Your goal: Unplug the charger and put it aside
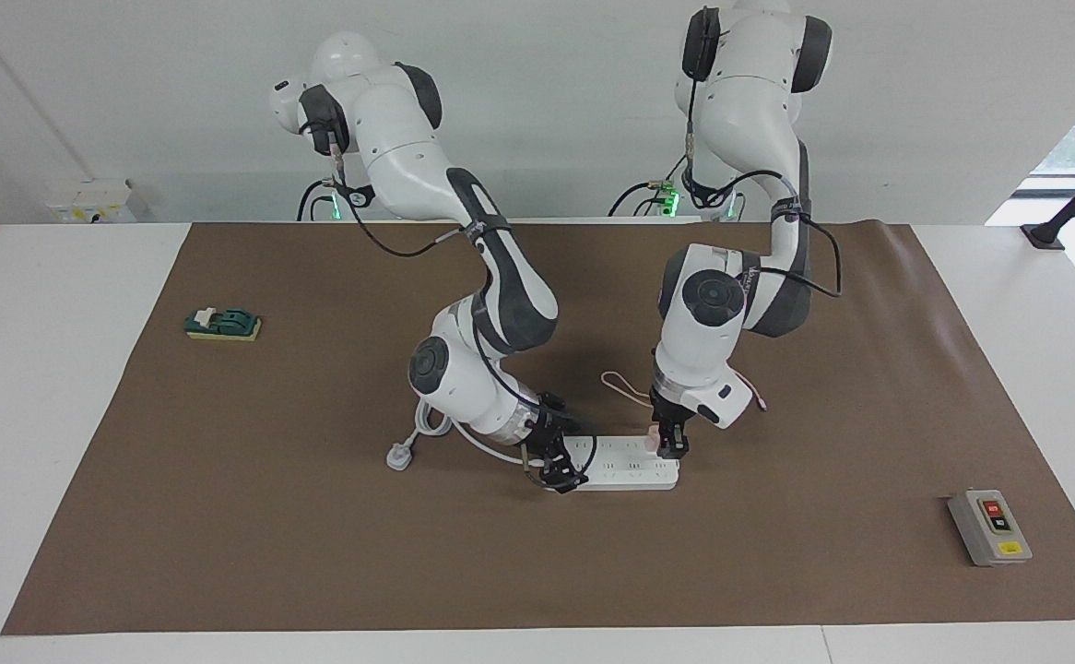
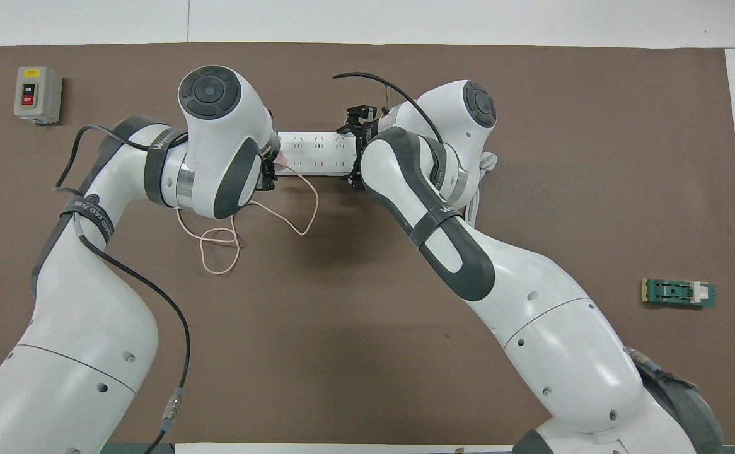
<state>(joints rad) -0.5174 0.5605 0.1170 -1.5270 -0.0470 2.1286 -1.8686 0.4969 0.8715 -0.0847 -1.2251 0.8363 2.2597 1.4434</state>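
Brown paper matting is covering the bench [image 1: 224, 553], and on it the long white multi-socket power strip [image 1: 625, 470] is lying mid-bench. The right end effector [image 1: 558, 472] is wide open around the strip's end toward the right arm, not yet holding it. The left end effector [image 1: 671, 441] is closing around the small pale-pink cube-shaped charger [image 1: 653, 442], seated in the strip's other end. The unplugging step is in hand; next, a straight upward pull seems called for.
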